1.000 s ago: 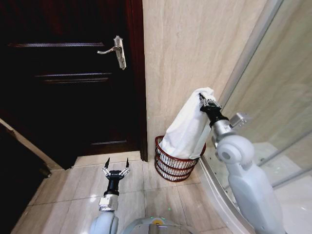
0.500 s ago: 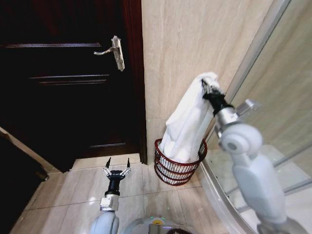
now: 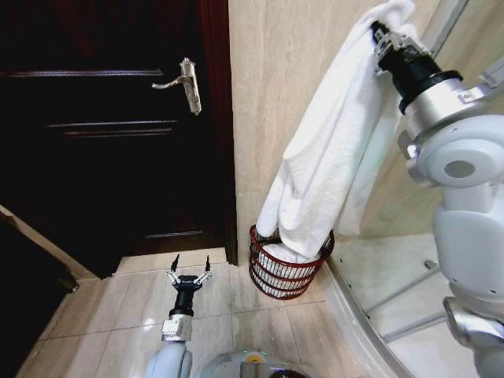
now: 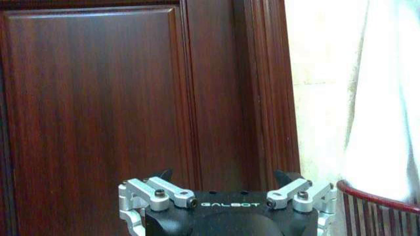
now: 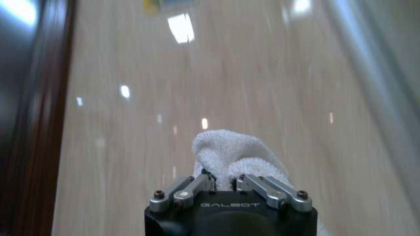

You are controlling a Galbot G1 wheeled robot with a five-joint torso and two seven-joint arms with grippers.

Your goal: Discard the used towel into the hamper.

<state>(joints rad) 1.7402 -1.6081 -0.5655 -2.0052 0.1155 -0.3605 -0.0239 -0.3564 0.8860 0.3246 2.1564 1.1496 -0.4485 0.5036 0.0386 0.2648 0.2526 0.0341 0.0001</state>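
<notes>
Two grippers show. High beside the tiled wall, the right gripper point(image 3: 380, 35) has its fingers pinched tight on the top fold of one white towel point(image 3: 327, 157), which hangs straight down with its lower end inside the single hamper point(image 3: 288, 268). That hamper stands on the floor at the foot of the wall, just beside one dark door point(image 3: 110, 126). Low near the floor, the left gripper point(image 3: 187, 270) holds nothing, its fingers spread wide.

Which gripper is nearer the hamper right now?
Left, by the head view. The left gripper sits low over the floor beside the hamper, open. The right gripper is high above it, shut on the towel, whose lower end hangs into the hamper.
</notes>
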